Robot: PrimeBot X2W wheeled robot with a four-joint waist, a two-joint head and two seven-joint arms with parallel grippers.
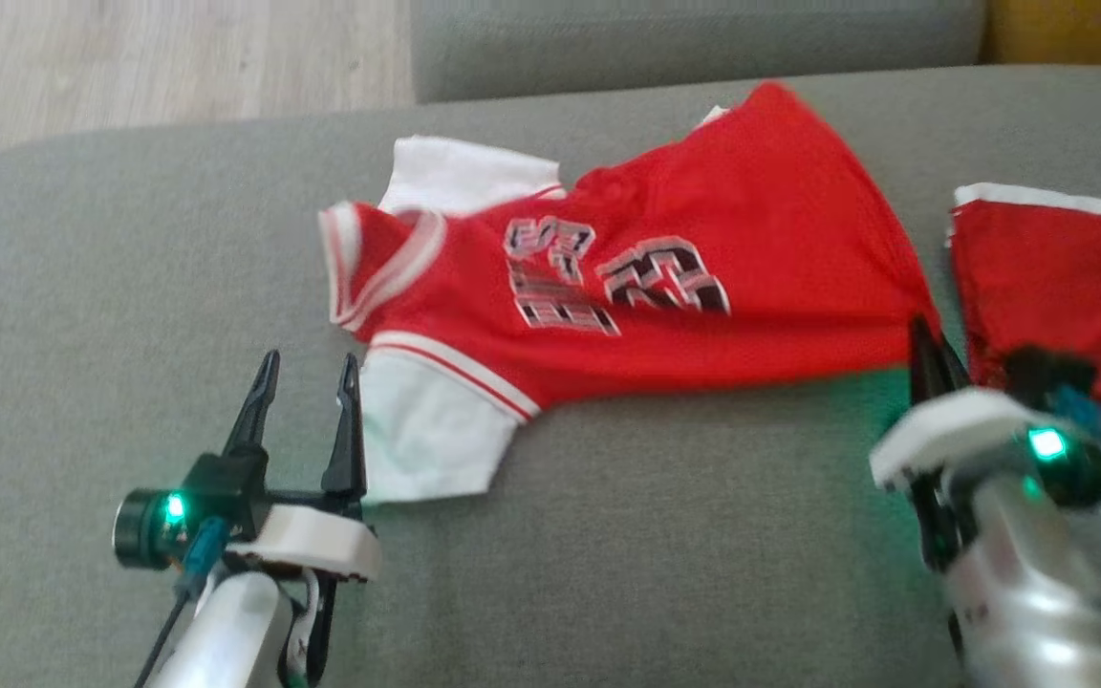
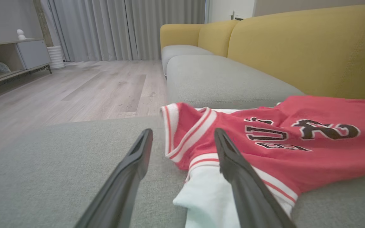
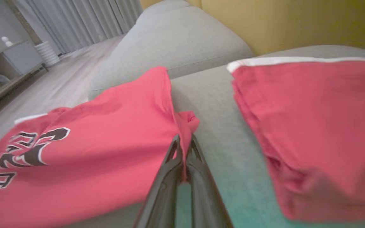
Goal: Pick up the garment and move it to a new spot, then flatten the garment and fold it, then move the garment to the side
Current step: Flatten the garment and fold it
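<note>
Right gripper (image 3: 184, 139): fingers clamped on a small pinch at the jersey's (image 1: 780, 239) hem corner.
Left gripper (image 1: 310, 368): fingers apart, holding nothing, at the edge of the jersey's near sleeve (image 1: 426, 430).
Risk: the pinch looks thin and may slip. Pulling by one corner would probably bunch the jersey or drag it into the shorts (image 1: 1057, 277) just beside the hem.
Jersey: red with white sleeves, striped trim and black-and-white lettering. It is mostly spread out, wrinkled near the collar.
Cushion (image 1: 130, 287): grey, under the jersey.
</note>
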